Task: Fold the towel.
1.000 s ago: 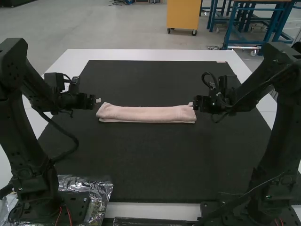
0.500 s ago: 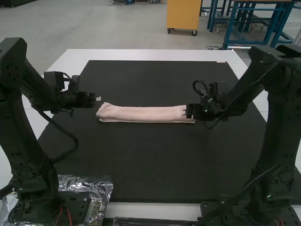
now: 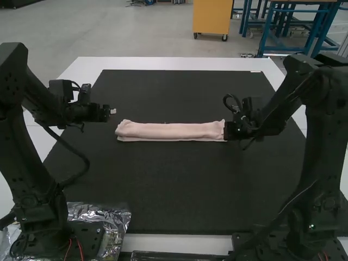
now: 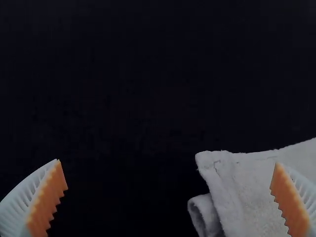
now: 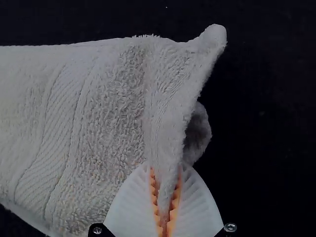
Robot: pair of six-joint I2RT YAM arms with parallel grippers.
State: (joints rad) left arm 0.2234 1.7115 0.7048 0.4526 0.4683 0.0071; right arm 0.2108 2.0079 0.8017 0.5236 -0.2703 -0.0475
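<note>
The pink towel (image 3: 171,131) lies folded into a long narrow strip across the middle of the dark mat. At its right end is my right gripper (image 3: 227,130); in the right wrist view this gripper (image 5: 165,202) is shut on the near part of the towel's end edge, and the folded layers of the towel (image 5: 98,118) show beside it. My left gripper (image 3: 112,111) hangs just beyond the towel's left end, a little higher on the mat. In the left wrist view that gripper (image 4: 169,197) stands wide open, one finger over a corner of the towel (image 4: 247,192).
The dark mat (image 3: 163,190) covers most of the white table (image 3: 174,63). Crumpled silver plastic (image 3: 117,220) lies by the left arm's base. A dark bar (image 3: 174,256) runs along the near edge.
The right gripper came down onto the towel's end and closed on it. The towel has shifted a little to the right; the left gripper rose slightly.
</note>
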